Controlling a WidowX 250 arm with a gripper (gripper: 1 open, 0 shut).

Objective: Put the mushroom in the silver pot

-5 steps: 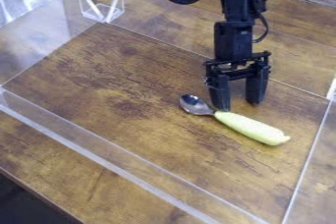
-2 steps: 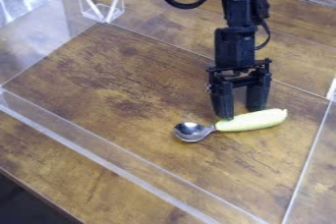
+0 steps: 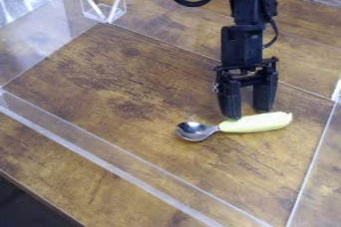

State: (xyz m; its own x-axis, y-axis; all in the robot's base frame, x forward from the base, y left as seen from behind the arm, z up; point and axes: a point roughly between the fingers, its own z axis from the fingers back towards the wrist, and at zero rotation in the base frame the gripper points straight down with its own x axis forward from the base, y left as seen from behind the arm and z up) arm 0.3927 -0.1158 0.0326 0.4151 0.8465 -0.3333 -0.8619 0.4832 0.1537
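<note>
Camera view shows me no mushroom or pot, only my gripper, jaws apart, at twelve o'clock above the spoon.

The desk is seen to be of brown wood, its grain running in streaks and its finish worn and dull, with paler scuffed patches. It is bounded by low walls of clear plastic, smooth and glossy, whose edges catch the light. The spoon is made of two materials: a bowl of polished metal, shiny and reflective, and a handle of yellow-green plastic, smooth with a soft sheen. The end effector is finished in black, mostly matt, with faint highlights along its fingers.
</note>
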